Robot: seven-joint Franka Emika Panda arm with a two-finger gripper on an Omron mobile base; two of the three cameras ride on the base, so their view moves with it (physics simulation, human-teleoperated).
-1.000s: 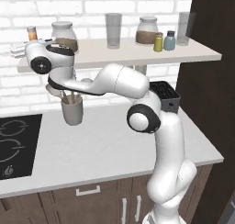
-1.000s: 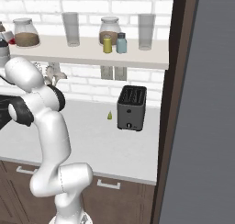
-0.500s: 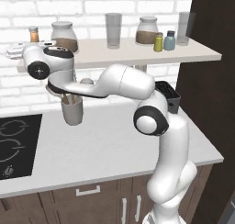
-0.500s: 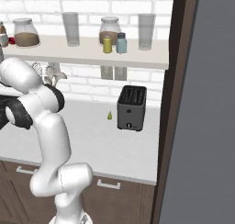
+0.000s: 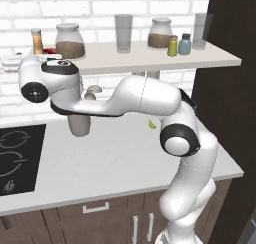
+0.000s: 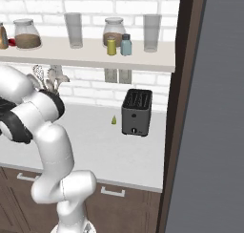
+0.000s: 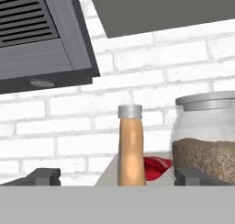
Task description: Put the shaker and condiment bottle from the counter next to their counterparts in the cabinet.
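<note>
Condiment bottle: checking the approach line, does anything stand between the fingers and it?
Nothing visible does. The condiment bottle stands straight ahead of the open fingers; the red packet lies behind it, the glass jar beside it.

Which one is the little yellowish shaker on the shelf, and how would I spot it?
Look at the long pale beige wall shelf on the white brick wall. Near its right end stands a glass jar with brown filling. In front of it are two small shakers side by side. The small olive-yellow shaker with a brown cap is the left one; its neighbour is the blue-grey shaker.
</note>
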